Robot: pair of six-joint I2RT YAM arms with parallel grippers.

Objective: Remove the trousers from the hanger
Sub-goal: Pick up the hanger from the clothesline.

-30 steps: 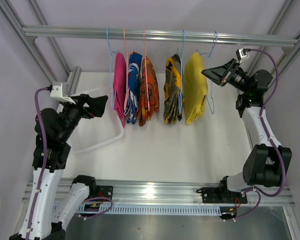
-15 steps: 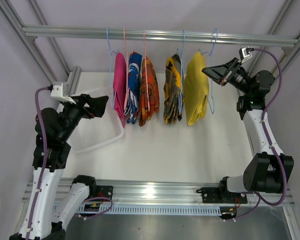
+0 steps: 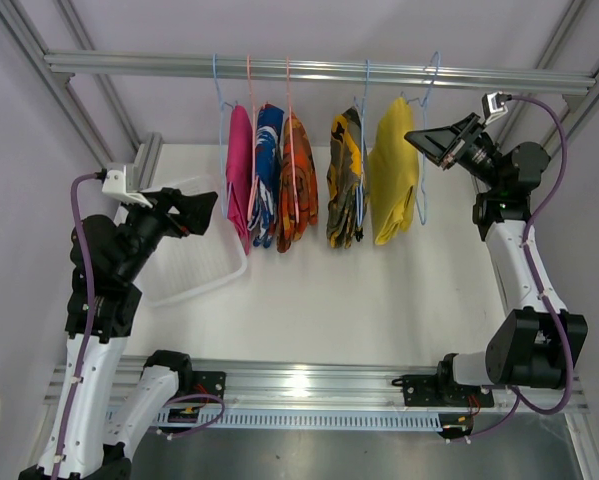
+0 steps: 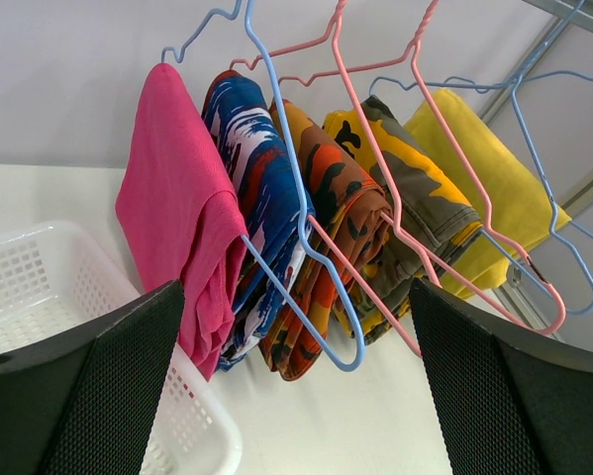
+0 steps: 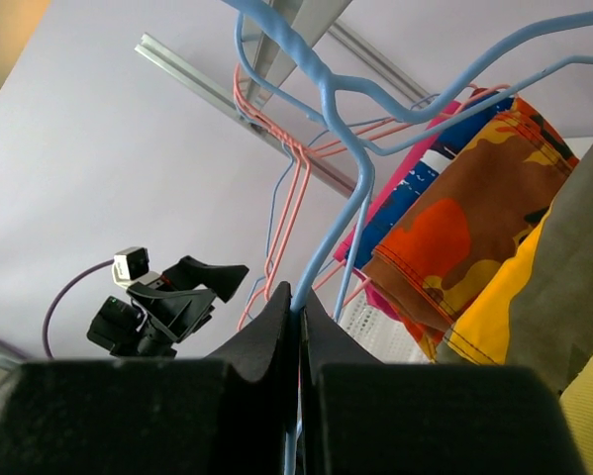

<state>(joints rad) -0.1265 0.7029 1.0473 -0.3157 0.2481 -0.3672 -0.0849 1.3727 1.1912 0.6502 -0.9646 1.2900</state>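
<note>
A white surface (image 3: 359, 300) lies under a metal frame with pale walls behind, and a long rail (image 3: 319, 70) crosses the top of it. All five pairs of trousers hang from that rail on thin wire hangers, none of them off yet. From my left they are pink (image 3: 239, 185), blue-and-white (image 3: 268, 170), orange camouflage (image 3: 298, 180), yellow-and-dark camouflage (image 3: 344, 180) and plain yellow (image 3: 391, 175). A white basket (image 3: 199, 255) sits on the surface at the left, below and beside the pink pair. My left gripper (image 3: 207, 212) hovers over the basket with its fingers spread wide, holding nothing and facing the row. My right gripper (image 3: 411, 140) is pressed together, pinching the blue hanger (image 5: 334, 242) just beside the plain yellow pair. I think that hanger carries the yellow pair, though I cannot trace the wire all the way. To do this step well, I judge I should steady or tip the wire gently so the cloth slides off the bar. The hook should stay on the rail, and my open left gripper could then take the loose fabric. Room is tight along the row, because the first three pairs touch and their wires cross. The frame post stands close behind my right arm. The open room lies over the bare surface in front.
</note>
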